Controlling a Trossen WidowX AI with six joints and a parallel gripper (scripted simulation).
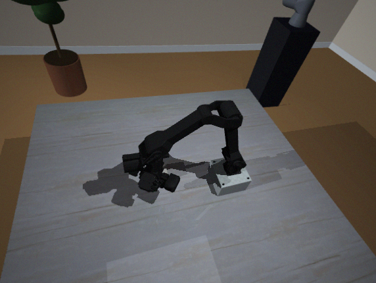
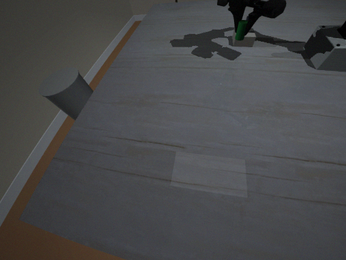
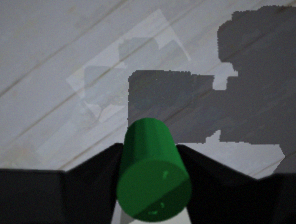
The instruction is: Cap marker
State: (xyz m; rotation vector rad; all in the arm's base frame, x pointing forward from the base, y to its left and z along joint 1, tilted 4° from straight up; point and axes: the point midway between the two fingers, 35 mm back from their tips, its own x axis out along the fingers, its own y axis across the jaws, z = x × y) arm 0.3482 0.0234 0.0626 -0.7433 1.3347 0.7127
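The green cap [image 2: 241,29] [image 3: 153,187] is held roughly upright between the fingertips. My gripper [image 2: 241,34] [image 3: 149,151] is shut on it. In the exterior view the cap overlaps the left part of the pale holder block [image 2: 248,41] and its lower end shows above the block's bottom edge; it looks raised off the table. In the top view the arm hides the cap and nearly all of the block. The marker is mostly hidden behind the fingers, so I cannot tell how far the cap is from it.
The arm's base stands on a white box [image 1: 234,185] [image 2: 332,58], to the right of the holder block. The arm arches over the table [image 1: 82,237] [image 2: 136,121] between them. A plant pot [image 1: 67,77] and a black pedestal [image 1: 279,62] stand beyond the table's edges.
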